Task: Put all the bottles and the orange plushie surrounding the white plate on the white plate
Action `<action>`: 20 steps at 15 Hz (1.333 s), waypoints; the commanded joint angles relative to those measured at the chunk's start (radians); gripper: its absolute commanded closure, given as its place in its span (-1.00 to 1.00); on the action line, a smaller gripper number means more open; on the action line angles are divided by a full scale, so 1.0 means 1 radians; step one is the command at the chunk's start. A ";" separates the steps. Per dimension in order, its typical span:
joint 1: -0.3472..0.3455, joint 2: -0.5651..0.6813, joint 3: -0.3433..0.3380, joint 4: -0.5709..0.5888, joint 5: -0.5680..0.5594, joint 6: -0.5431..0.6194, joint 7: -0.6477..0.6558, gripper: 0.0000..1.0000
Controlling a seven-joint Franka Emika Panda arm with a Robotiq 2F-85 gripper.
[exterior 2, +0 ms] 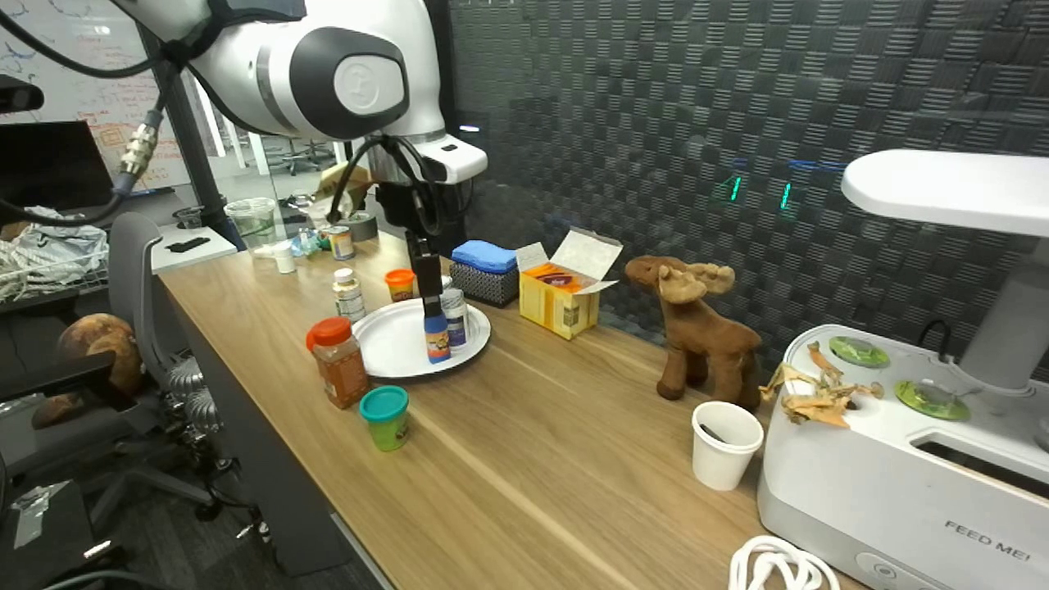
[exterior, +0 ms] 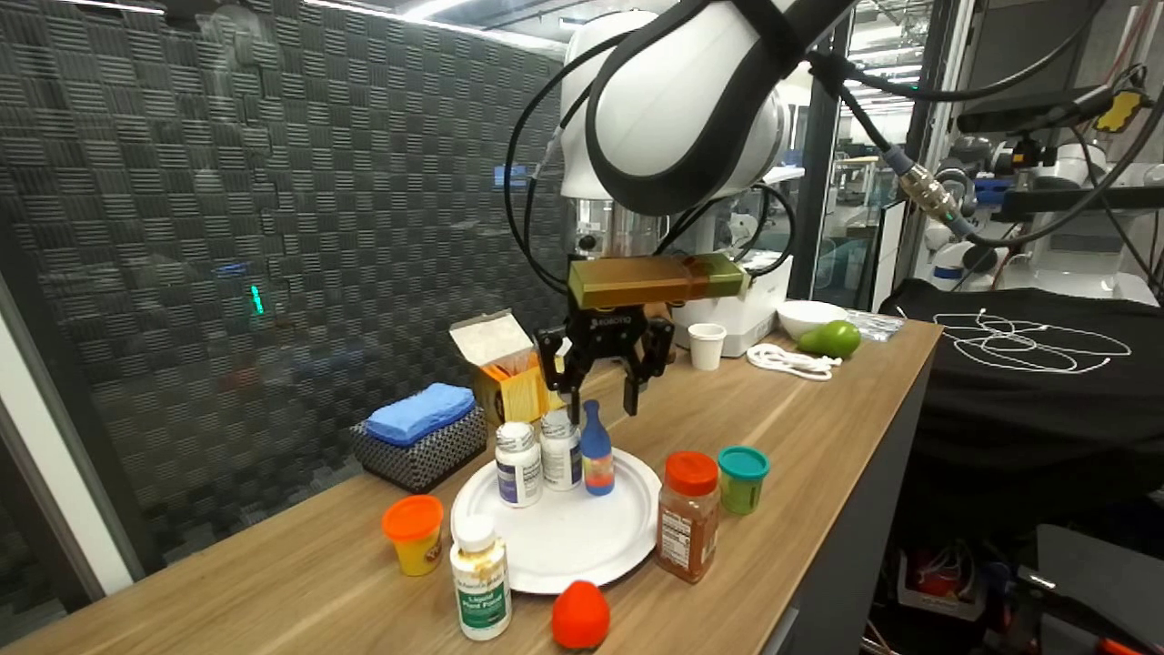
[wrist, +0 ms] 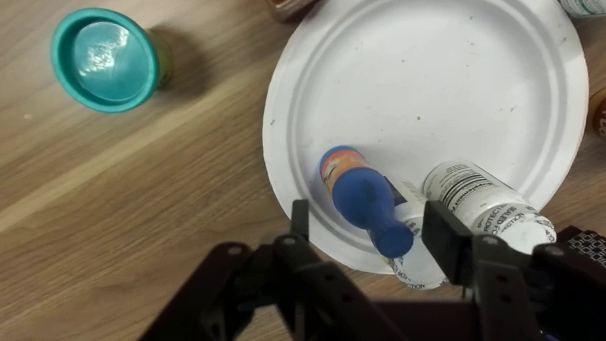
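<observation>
The wood-grain worktop (exterior: 809, 428) carries a white plate (exterior: 573, 546) bearing two white supplement bottles (exterior: 519, 478) and a blue bottle (exterior: 597, 448), all upright, fingers (exterior: 631, 398) standing apart near the latter's top.

White arm (exterior: 655, 109), black cables (exterior 2: 106, 73); black pincer (exterior: 602, 404), lettered

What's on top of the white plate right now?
A blue bottle and two white bottles stand on the white plate, along with tiny specks. The surface beneath the bottles' bases is covered, so I can't tell what's there.
</observation>
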 commanded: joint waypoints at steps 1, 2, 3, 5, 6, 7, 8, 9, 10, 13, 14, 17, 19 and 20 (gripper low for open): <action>0.018 -0.016 -0.016 0.019 -0.009 0.007 0.018 -0.97; 0.021 -0.022 -0.019 0.023 -0.019 0.008 0.025 -1.00; 0.022 -0.026 -0.017 0.027 -0.018 0.007 0.024 -1.00; 0.024 -0.044 -0.011 0.033 -0.010 0.000 0.020 -1.00; 0.028 -0.054 -0.008 0.035 -0.012 -0.009 0.017 -1.00; 0.037 -0.073 -0.007 0.034 -0.028 -0.044 0.024 -1.00; 0.042 -0.095 0.000 0.033 -0.030 -0.075 0.012 -1.00; 0.048 -0.118 0.010 0.029 -0.032 -0.102 0.002 -1.00; 0.057 -0.146 0.021 0.024 -0.035 -0.132 -0.003 -1.00; 0.084 -0.212 0.070 0.020 -0.046 -0.251 -0.027 -1.00; 0.094 -0.221 0.091 0.018 -0.051 -0.276 -0.042 -1.00; 0.124 -0.214 0.152 0.023 -0.011 -0.332 -0.091 -1.00; 0.146 -0.192 0.186 0.026 0.007 -0.313 -0.089 -1.00; 0.157 -0.188 0.197 0.016 -0.008 -0.269 -0.067 -1.00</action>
